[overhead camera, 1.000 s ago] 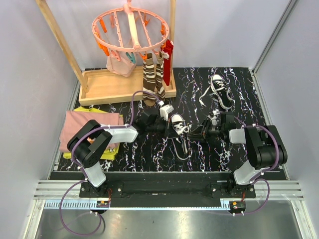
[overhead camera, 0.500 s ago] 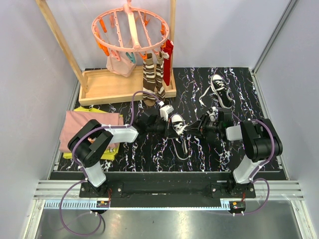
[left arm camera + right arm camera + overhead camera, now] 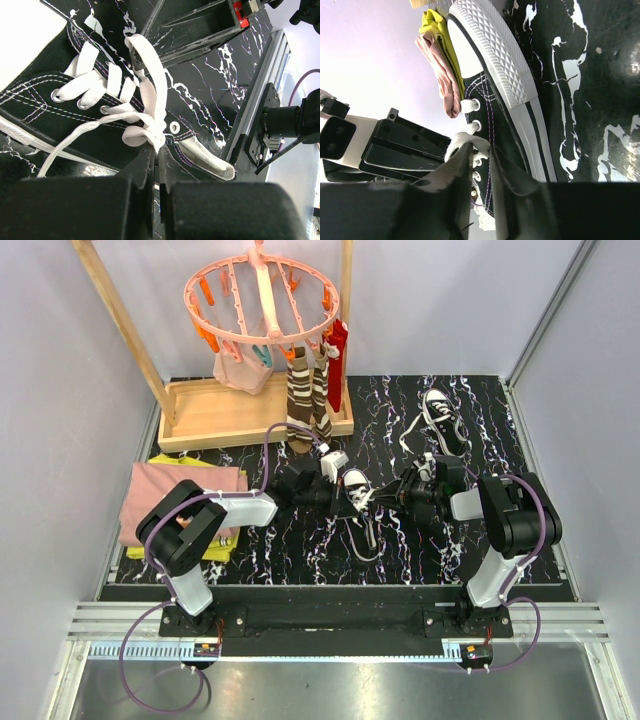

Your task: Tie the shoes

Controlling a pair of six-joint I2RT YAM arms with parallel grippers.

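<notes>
One black sneaker (image 3: 357, 488) with a white toe cap lies at the table's middle, and its heel points toward the front. My left gripper (image 3: 338, 490) is at its left side. In the left wrist view the left gripper (image 3: 157, 152) is shut on the knotted white lace (image 3: 150, 90) over the shoe's eyelets (image 3: 45, 70). My right gripper (image 3: 388, 502) is at the shoe's right side. In the right wrist view the right gripper (image 3: 482, 152) is closing on a white lace loop (image 3: 465, 141) beside the ribbed white sole (image 3: 490, 45). The second sneaker (image 3: 443, 420) lies apart at the back right.
A wooden rack with a tray base (image 3: 230, 415) stands at the back left. It carries a pink peg hanger (image 3: 262, 300) and hanging brown striped socks (image 3: 305, 400). Folded pink and yellow clothes (image 3: 185, 502) lie at the left edge.
My right gripper has moved a little toward the back. The left arm and the shoe have barely moved.
</notes>
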